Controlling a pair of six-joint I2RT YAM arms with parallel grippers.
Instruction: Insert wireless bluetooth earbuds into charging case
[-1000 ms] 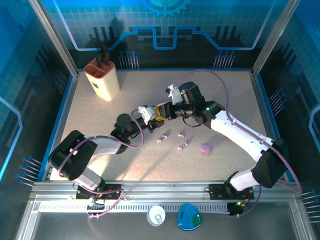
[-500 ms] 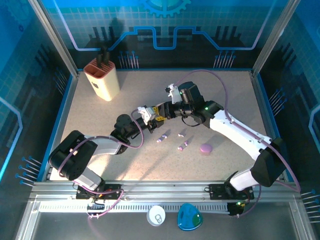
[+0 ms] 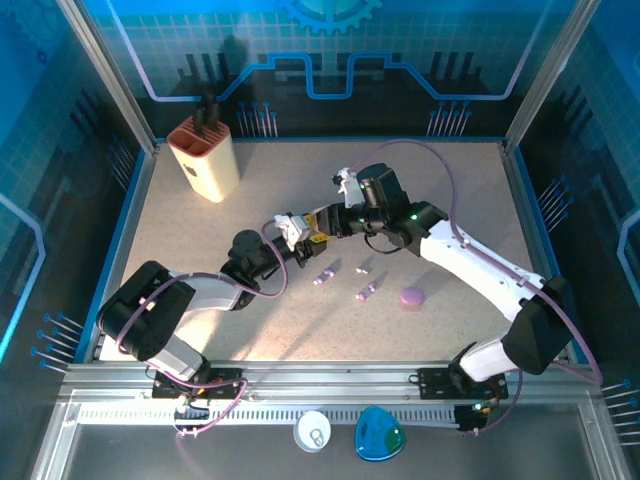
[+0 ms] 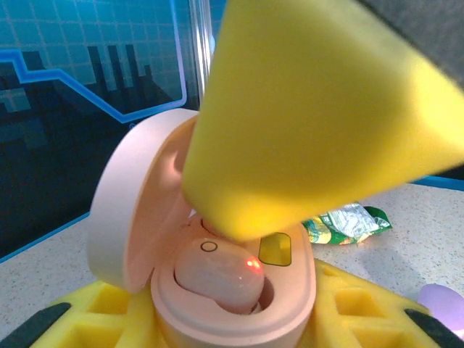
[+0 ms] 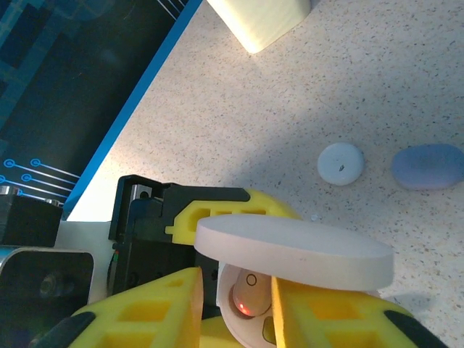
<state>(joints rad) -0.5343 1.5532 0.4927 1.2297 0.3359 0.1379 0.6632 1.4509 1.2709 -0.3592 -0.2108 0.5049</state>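
An open pink charging case (image 4: 217, 290) is clamped between the left gripper (image 3: 291, 228)'s jaws, a pink earbud (image 4: 221, 274) seated inside; the right gripper (image 5: 235, 301)'s parted fingers are poised over it.

Speckled beige table (image 3: 200, 235) as I see it from my console, with a few things resting on it.

From above I count a cream knife-block-like holder (image 3: 203, 156) at the far left corner, small lavender and white earbuds (image 3: 366, 292) scattered near the middle, and a lavender pebble-shaped case (image 3: 412, 297) just right of them. My right wrist camera shows a white round case (image 5: 341, 162) beside a lavender one (image 5: 428, 166); my left wrist camera shows a crumpled green wrapper (image 4: 346, 221) lying on the table.
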